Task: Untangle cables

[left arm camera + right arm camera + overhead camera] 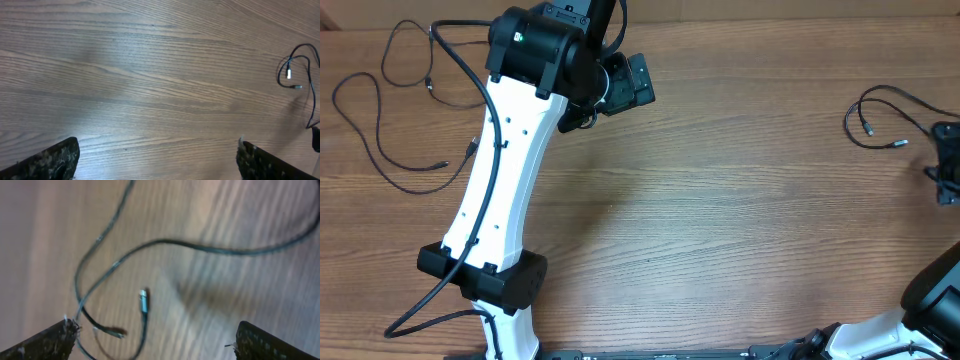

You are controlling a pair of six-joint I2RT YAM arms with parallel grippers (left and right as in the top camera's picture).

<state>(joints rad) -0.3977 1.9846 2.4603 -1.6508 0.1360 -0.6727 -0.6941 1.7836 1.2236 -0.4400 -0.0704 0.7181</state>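
Observation:
A thin black cable lies in loose loops at the table's far left, with a second thin cable curling beside it. Another black cable lies at the far right; it also shows in the left wrist view and, blurred, in the right wrist view, with a silver plug at one end. My left gripper is open and empty above bare wood near the table's back. My right gripper is open and hovers just over the right cable's ends, holding nothing.
The left arm's white link stretches from the front left to the back, its own thick black cable running along it. The wooden table fills the view. The right arm's base is at the front right corner.

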